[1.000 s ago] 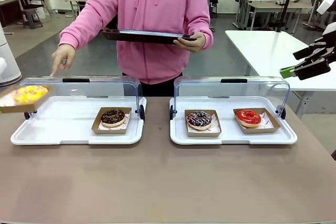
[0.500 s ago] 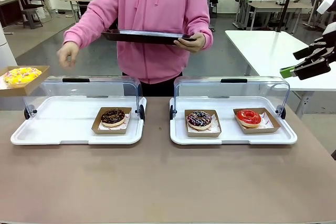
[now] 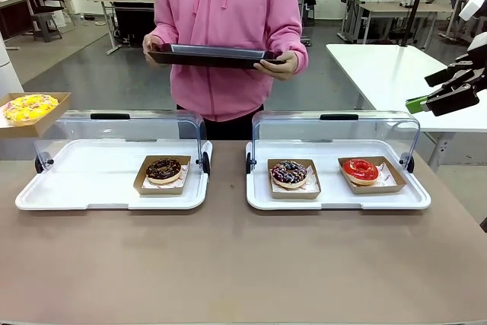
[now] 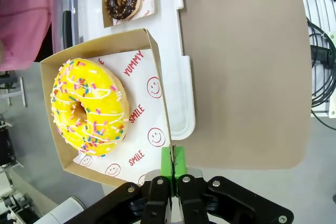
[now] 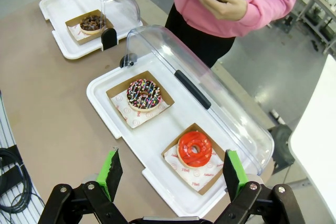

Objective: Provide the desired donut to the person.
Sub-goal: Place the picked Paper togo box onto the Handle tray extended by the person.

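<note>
A yellow sprinkled donut lies in a brown cardboard tray, lifted at the far left above the left case. My left gripper is shut on that tray's edge. The person in the pink hoodie stands across the table and holds a dark serving tray with both hands. My right gripper hangs open at the right, above the right case, holding nothing.
The left white display case with its clear lid up holds a chocolate donut. The right case holds a dark sprinkled donut and a red glazed donut. Bare brown tabletop lies in front.
The yellow donut's tray rose at the far left and now holds still. The person's pointing hand drew back and took hold of the serving tray. My right gripper has not moved.
</note>
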`<action>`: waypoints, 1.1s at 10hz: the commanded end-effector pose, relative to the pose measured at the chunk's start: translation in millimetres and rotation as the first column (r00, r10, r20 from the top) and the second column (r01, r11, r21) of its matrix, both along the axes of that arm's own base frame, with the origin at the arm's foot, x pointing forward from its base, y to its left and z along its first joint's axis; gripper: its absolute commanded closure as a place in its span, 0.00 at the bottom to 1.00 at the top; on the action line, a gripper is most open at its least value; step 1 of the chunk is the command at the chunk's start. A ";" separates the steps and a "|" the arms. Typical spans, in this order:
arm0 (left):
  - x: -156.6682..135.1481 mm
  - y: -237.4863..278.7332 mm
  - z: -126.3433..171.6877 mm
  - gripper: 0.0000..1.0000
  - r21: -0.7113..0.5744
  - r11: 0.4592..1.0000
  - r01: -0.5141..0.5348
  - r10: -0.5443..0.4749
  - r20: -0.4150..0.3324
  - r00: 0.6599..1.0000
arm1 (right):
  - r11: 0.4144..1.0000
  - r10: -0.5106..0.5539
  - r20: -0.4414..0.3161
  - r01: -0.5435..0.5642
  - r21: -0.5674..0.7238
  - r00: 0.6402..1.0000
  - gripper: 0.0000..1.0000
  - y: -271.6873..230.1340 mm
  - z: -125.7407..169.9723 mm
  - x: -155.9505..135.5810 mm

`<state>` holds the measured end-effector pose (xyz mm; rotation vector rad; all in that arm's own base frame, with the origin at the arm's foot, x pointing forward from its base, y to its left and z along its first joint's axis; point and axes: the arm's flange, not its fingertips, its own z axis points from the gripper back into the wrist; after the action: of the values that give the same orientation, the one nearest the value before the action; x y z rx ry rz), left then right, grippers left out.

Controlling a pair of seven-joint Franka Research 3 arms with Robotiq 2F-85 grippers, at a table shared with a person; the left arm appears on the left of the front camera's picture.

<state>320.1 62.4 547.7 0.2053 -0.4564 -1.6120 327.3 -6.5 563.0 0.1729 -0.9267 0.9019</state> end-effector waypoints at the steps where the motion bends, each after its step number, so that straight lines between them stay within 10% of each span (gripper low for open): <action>1: -2.5 -0.6 -3.3 1.00 0.017 0.999 -0.029 0.029 0.015 0.999 | 1.000 0.006 -0.007 -0.006 0.000 1.000 0.00 -0.8 -1.3 0.5; 11: -2.5 -0.6 -3.3 1.00 0.017 0.999 -0.029 0.029 0.015 0.999 | 1.000 0.006 -0.007 -0.006 0.000 1.000 0.00 -0.8 -1.3 0.5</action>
<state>319.1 62.0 546.4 0.2054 -0.4564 -1.6120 327.3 -6.5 563.0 0.1729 -0.9266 0.9020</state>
